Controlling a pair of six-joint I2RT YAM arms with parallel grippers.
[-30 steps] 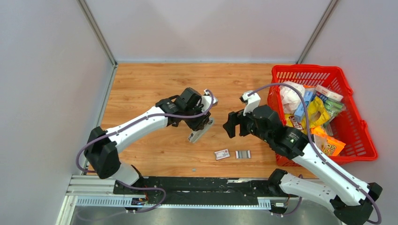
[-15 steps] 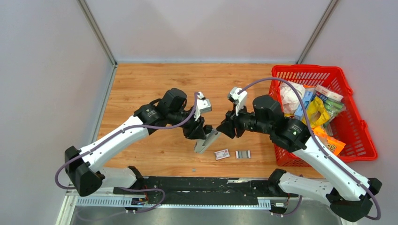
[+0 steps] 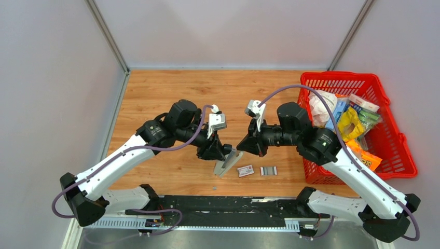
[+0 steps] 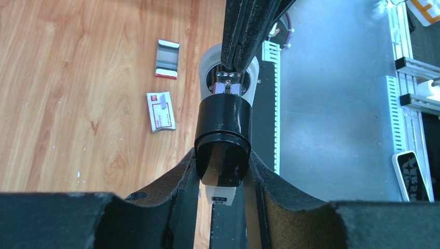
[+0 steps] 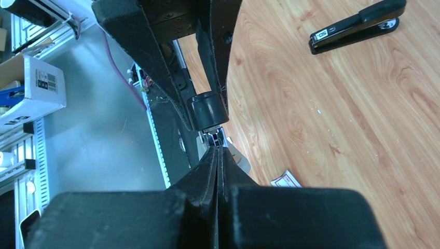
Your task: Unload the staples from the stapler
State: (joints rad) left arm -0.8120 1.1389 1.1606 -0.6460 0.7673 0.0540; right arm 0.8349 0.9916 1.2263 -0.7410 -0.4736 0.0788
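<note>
Staples (image 3: 268,170) on desk (image 3: 155,93) | left claw (image 3: 214,150) clamps stapler (image 3: 227,163), right claw (image 3: 243,146) pressed together at its end | your pull may slip off

A wooden table (image 3: 171,88) with light-brown grain fills the middle of the space. Plain pale grey walls close it in on three sides: a back wall (image 3: 228,31) along the table's far edge, a left wall (image 3: 52,78) and a right wall (image 3: 404,41) along its sides. Slim metal posts (image 3: 107,36) rise at the table's two far corners. An aluminium rail (image 3: 104,210) runs along the table's near edge, with smooth grey floor (image 4: 332,104) beyond it. The light is even and soft, casting only faint shadows on the table.
</note>
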